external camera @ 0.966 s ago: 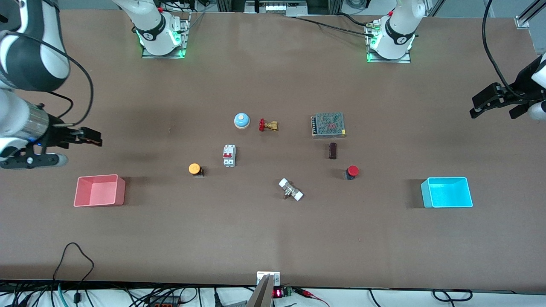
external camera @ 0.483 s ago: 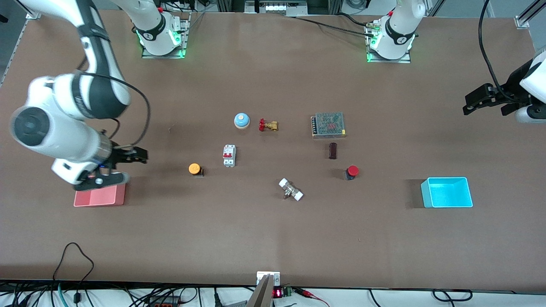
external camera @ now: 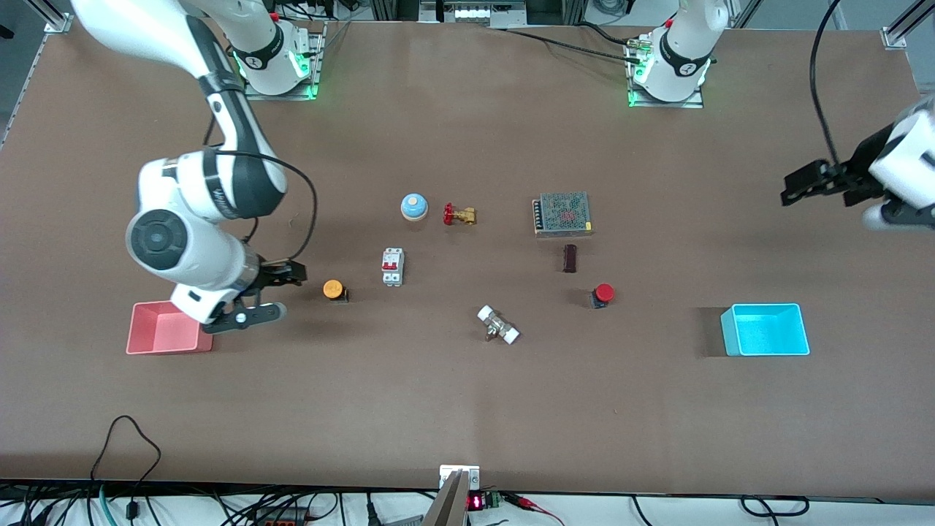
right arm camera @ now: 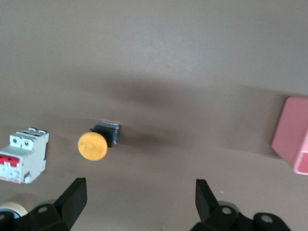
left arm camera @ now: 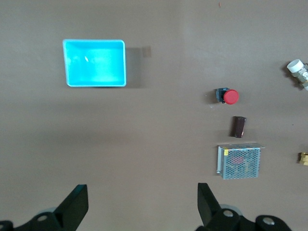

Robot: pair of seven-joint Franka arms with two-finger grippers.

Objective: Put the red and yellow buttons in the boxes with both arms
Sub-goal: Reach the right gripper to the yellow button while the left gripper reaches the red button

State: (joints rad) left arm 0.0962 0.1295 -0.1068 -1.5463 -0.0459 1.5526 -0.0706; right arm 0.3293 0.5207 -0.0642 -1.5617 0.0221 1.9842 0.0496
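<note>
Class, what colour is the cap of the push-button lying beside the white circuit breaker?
Yellow-orange cap, on a black base; clearest in the right wrist view.

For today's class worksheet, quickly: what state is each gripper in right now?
Left gripper: open, holding nothing, up over bare table at its own end.
Right gripper: open, empty, between the pink box and the yellow button.

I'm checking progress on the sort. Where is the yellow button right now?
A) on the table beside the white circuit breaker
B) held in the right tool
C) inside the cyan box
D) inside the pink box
A: the yellow button sits on the bare table next to the circuit breaker, with the open right tool close by but not holding it.
</note>
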